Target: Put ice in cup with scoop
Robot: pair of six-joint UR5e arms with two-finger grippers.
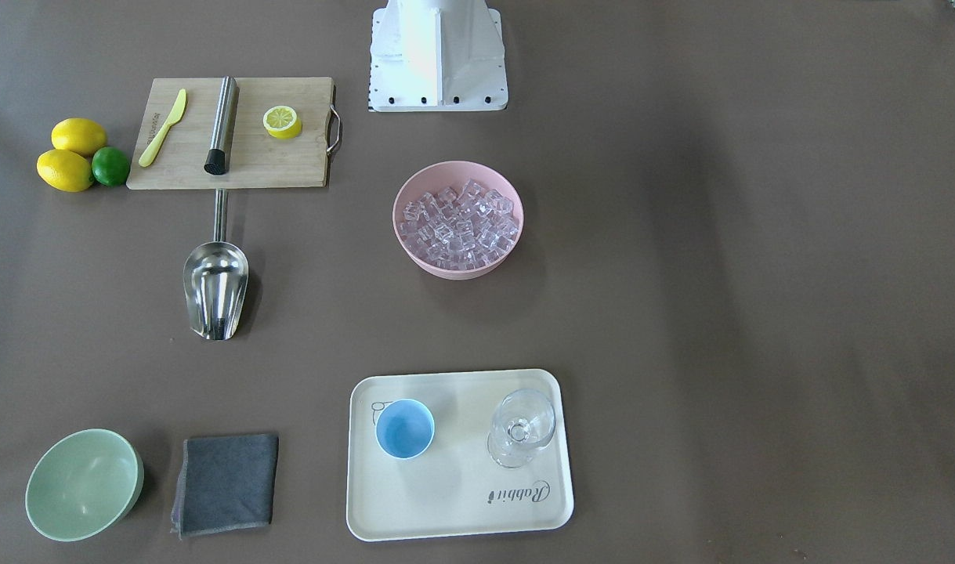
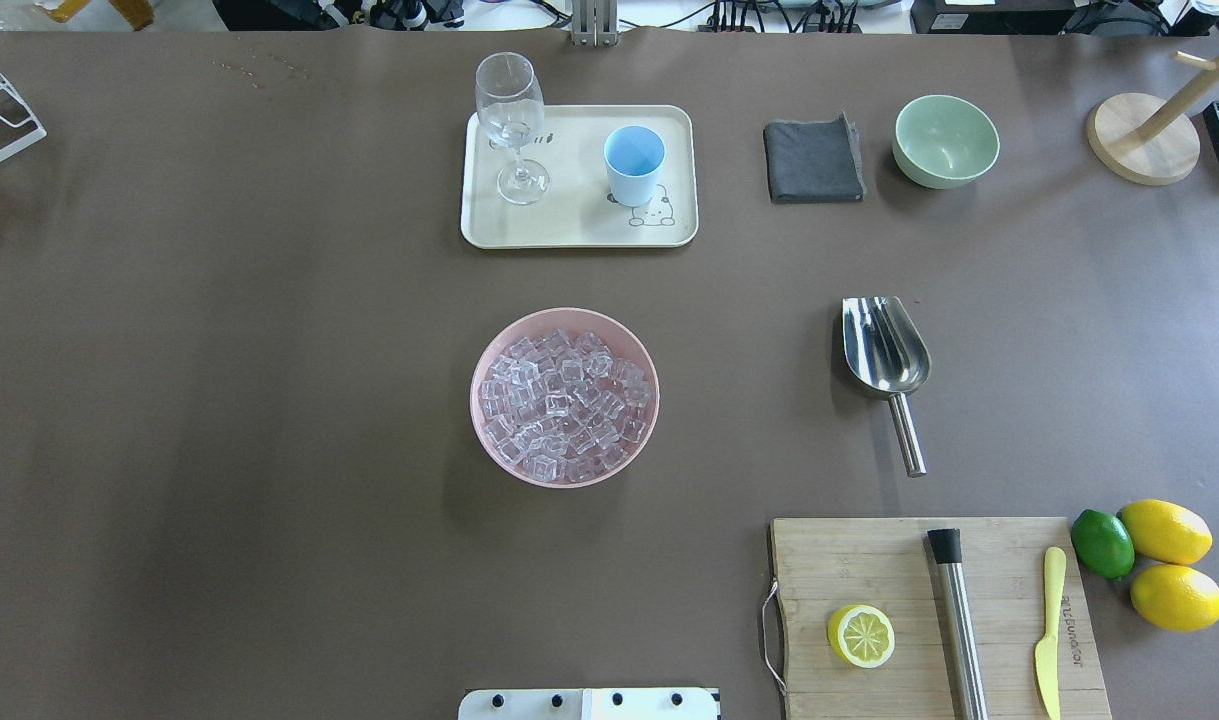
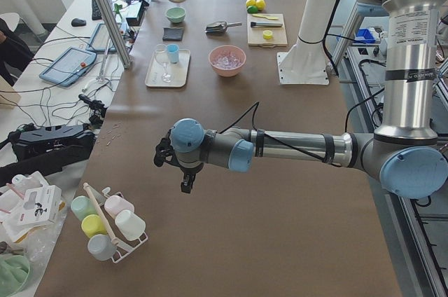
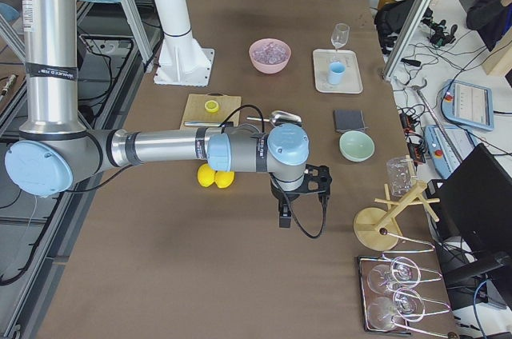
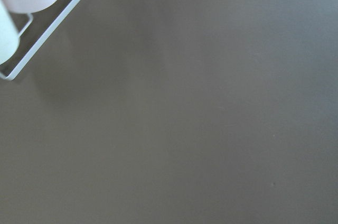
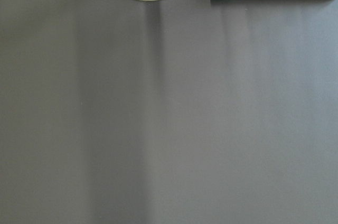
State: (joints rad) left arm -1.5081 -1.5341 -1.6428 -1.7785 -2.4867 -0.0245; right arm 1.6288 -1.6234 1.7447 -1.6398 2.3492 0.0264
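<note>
— Well away from the pink bowl [image 2: 472, 397], toward the robot's right end of the counter [image 2: 219, 400], the right end effector [image 4: 318, 181] hangs over bare surface. I cannot tell whether its fingers are apart or together. The same goes for the left end effector [image 3: 164, 151], out past the bowl's other side.
— So nothing is held. The first step, I'd say, is fetching the scoop [image 2: 886, 350].
— Yes, and that is a job for the right arm. The scoop lies to the bowl's right, as the robot reckons, with its handle pointing back toward the robot. Grip the thin rod squarely, so the trough doesn't roll.
— And the ice [image 2: 564, 398]?
— Heaped in the bowl. The cup [image 2: 634, 165] stands beyond the bowl on a tray [image 2: 579, 225], beside a stemmed glass [image 2: 510, 110].
— Which view helps?
— The overhead view lays out scoop, bowl and cup but shows no arm. Only the side views show the arms. The wrist views show little but counter.
</note>
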